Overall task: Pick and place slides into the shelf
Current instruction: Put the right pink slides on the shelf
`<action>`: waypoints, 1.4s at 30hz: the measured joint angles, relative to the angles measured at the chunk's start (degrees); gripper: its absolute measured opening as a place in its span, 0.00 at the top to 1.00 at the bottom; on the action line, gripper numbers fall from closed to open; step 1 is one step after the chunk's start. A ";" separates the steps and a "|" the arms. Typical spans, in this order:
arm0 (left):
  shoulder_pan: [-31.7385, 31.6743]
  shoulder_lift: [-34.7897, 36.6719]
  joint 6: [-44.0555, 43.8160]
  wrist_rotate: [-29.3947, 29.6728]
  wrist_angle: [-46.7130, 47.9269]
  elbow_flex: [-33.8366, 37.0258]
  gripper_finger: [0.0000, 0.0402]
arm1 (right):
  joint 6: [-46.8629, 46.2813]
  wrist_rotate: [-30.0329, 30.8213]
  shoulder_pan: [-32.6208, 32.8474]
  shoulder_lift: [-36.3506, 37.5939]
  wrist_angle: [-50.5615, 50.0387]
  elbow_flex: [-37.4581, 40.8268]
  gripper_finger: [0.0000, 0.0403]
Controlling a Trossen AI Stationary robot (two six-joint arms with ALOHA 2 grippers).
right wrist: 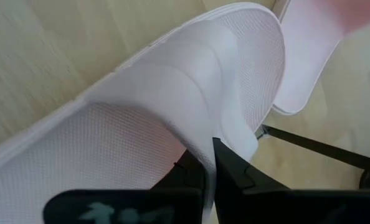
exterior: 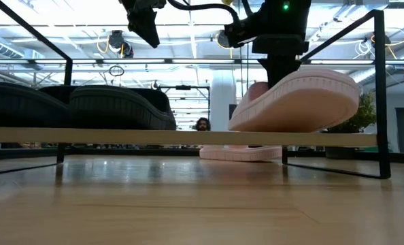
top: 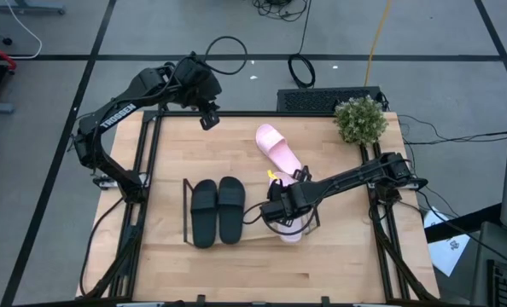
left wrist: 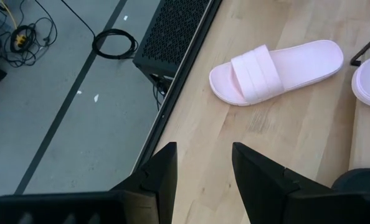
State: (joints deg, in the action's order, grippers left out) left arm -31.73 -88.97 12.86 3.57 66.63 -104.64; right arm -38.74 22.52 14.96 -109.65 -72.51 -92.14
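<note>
Two black slides (top: pixel 217 209) lie side by side on the left part of the wooden shelf (exterior: pixel 188 136). One pink slide (top: pixel 279 147) lies flat on its sole on the table beyond the shelf, also seen in the left wrist view (left wrist: pixel 272 68). My right gripper (top: pixel 281 215) is over the shelf's right part, shut on the second pink slide (exterior: pixel 297 99). That slide is tilted above the shelf board. My left gripper (left wrist: pixel 203 174) hangs open, high over the table's far left corner, touching nothing. My right gripper pinches the pink slide's wide strap at its edge (right wrist: pixel 203 140) between the two fingers, one finger (right wrist: pixel 235 177) on each face of the strap. It comes from above. The slide is tilted, with one end (exterior: pixel 246 122) low at the shelf board and the other end raised; whether it touches the board, I cannot tell.
Thin dark wire frames (top: pixel 186 209) stand at the shelf's two ends. A potted plant (top: pixel 360 119) sits at the table's far right corner, and a black grille box (top: pixel 317 101) lies beyond the far edge. Bare wood lies on the table's near side.
</note>
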 joint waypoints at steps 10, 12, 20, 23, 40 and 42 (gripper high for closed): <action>0.00 0.00 0.42 -0.02 0.02 0.00 0.63 | 1.23 -0.31 0.00 0.00 -4.68 0.00 1.00; 0.00 0.00 0.44 0.00 0.02 0.00 0.63 | 1.97 -0.86 0.00 0.00 -4.70 0.00 1.00; 0.00 0.00 0.49 -0.02 0.02 0.00 0.63 | 3.06 -1.90 0.00 0.00 -4.88 0.00 1.00; 0.02 0.00 0.54 -0.02 0.01 0.00 0.63 | 3.46 -3.02 0.00 0.00 -4.52 0.00 1.00; 0.02 0.00 0.63 -0.02 0.02 0.00 0.63 | 2.78 -4.90 0.00 0.00 -1.47 0.00 0.98; 0.04 0.00 0.63 -0.02 0.02 0.00 0.63 | 2.40 -4.93 0.00 0.00 -1.15 0.00 0.97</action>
State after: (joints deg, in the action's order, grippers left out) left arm -31.68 -88.97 13.50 3.55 66.65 -104.64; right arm -36.34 17.59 14.96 -109.65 -73.66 -92.14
